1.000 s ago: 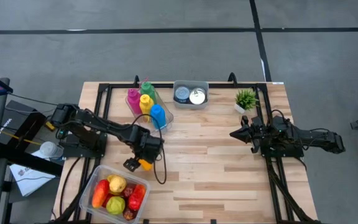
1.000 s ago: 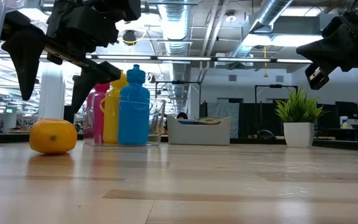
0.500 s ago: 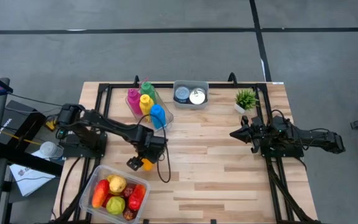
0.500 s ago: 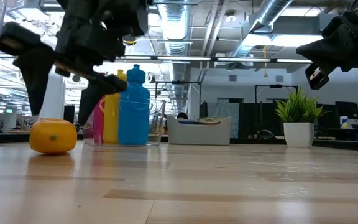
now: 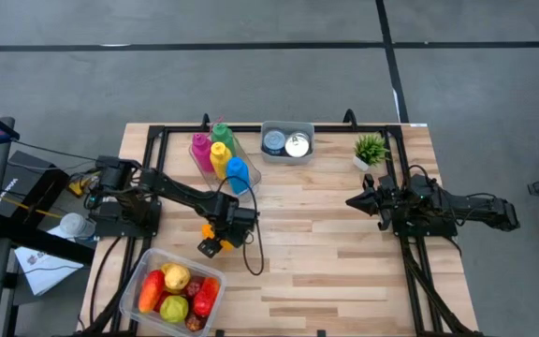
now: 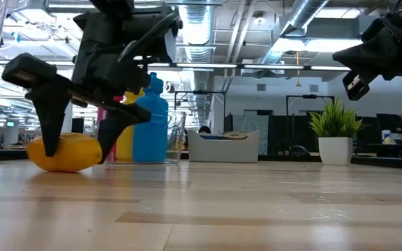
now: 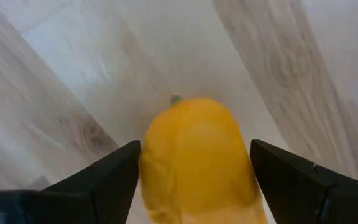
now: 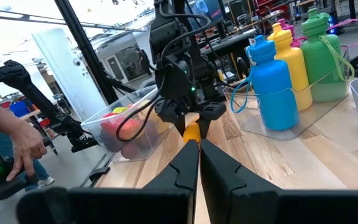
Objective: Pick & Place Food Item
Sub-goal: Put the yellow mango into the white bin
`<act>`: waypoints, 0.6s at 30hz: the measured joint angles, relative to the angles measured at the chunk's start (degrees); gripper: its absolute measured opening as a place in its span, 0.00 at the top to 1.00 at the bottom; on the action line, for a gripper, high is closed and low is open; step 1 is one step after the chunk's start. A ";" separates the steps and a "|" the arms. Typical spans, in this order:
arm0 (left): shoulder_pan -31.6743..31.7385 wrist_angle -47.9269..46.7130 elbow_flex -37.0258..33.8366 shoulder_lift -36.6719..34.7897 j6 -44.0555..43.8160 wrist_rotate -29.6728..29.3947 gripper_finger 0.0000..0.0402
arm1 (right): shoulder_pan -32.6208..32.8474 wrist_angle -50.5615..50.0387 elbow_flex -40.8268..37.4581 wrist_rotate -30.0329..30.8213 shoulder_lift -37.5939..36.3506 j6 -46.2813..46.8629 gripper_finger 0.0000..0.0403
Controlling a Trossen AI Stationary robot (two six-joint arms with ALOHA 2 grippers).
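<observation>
An orange-yellow fruit [image 7: 194, 158] with a small green stem lies on the wooden table [image 5: 335, 271], left of its middle. My left gripper [image 7: 194, 155] points down over it, open, with one finger on each side of the fruit [image 6: 63, 153]. In the high view the gripper [image 5: 213, 243] hides most of the fruit. My right gripper [image 5: 352, 200] hovers level at the table's right side, shut and holding nothing. My left gripper comes at the fruit from above, its fingers [image 7: 114, 177] close beside the fruit's two sides [image 7: 148, 168]. I cannot tell whether they touch it. The fruit rests on the table.
A clear bin [image 5: 171, 292] of mixed fruit stands at the near left. A clear bin with coloured bottles [image 5: 221, 159], a grey bin with cans [image 5: 286, 142] and a small potted plant [image 5: 370, 150] line the far edge. A person's hand [image 8: 23, 149] shows beyond the table.
My left gripper has come down and a little toward the table's right edge, over the fruit. Its fingers were above the fruit; now they straddle it near the tabletop.
</observation>
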 joint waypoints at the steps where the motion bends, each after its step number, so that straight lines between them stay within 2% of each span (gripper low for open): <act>1: 0.03 -0.31 0.01 0.26 0.01 0.03 0.28 | 0.01 0.00 0.00 0.00 0.02 -0.02 0.97; 5: -0.03 -1.30 -0.02 0.68 -0.02 0.00 0.31 | 0.01 0.01 0.00 -0.01 0.00 -0.02 0.97; 9: -0.38 -1.10 -0.02 0.10 -0.74 -0.01 0.39 | 0.00 -0.05 0.00 0.00 0.00 -0.01 0.97; 14: -0.52 -0.73 1.05 -0.68 -6.74 -0.48 0.49 | 0.01 -0.03 0.00 0.00 0.00 -0.02 0.97; 18: -0.52 1.05 3.59 -0.99 -12.85 -2.59 0.49 | 0.01 -0.01 0.00 0.00 0.01 -0.01 0.97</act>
